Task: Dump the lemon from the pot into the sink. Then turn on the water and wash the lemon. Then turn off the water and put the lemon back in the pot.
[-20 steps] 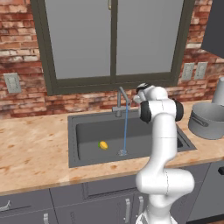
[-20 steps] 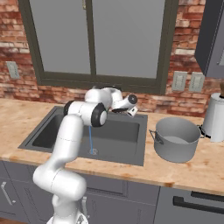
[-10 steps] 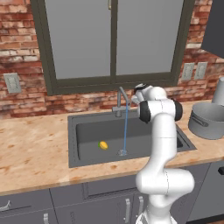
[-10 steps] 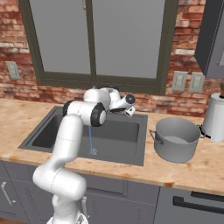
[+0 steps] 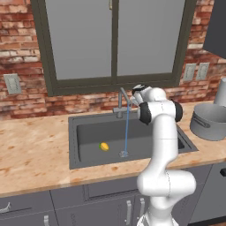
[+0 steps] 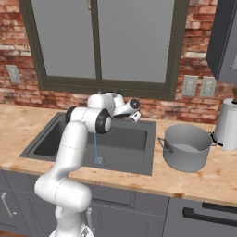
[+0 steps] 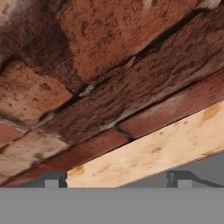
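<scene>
The gripper (image 7: 116, 178) sat close to the brick wall (image 7: 87, 65) behind the sink; in the hand view its two dark tips stood well apart with nothing between them, so the pincer was open and empty, facing brick and a strip of the wooden counter (image 7: 153, 148). From the left base camera the hand was mostly hidden behind the arm's own wrist, near the tap (image 5: 122, 100) at the sink's back edge; whether it touched the lever could not be told. A thin blue stream of water (image 5: 126, 132) fell from the spout to the drain area of the sink (image 5: 88, 132). The lemon (image 5: 104, 146) lay on the basin floor, left of the stream and apart from it. In the right base view the arm covered the lemon's part of the basin. The pot (image 6: 186, 147) stood on the counter right of the sink, near the front edge, its grey inside in view from the right base camera. A pale vessel (image 6: 227, 124) stood just beyond it, cut off by the frame. Two wall sockets (image 6: 198, 86) sat above.
</scene>
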Controlling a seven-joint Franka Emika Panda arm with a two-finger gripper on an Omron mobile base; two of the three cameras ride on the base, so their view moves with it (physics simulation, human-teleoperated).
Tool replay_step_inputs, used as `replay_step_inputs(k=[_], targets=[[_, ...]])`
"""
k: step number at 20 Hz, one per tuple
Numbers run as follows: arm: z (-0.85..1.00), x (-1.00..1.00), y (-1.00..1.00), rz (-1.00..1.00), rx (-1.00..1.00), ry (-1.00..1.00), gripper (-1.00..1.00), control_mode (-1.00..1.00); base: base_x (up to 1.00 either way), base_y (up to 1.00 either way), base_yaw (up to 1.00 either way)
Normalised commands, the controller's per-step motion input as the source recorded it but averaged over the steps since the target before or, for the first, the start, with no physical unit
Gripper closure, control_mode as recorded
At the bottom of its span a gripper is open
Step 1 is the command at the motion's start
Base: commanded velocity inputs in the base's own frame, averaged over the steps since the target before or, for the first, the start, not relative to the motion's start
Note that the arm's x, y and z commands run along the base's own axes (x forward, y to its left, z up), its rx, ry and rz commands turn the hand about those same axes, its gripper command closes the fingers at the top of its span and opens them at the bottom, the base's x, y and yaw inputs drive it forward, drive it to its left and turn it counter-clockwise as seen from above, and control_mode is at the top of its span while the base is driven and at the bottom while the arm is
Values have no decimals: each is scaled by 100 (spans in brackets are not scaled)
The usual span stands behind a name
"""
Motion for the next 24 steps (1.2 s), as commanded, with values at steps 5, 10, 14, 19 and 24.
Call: replay_step_inputs(k=[5,10,14,19,24], targets=[[-9,37,40,0,0,0,-100,-100,0,0,0],[-5,45,44,0,1,0,-100,-100,0,0,0],[0,35,59,3,3,0,-100,-100,0,0,0],[0,29,69,1,1,0,-100,-100,0,0,0],[12,5,24,0,0,0,-100,-100,0,0,0]])
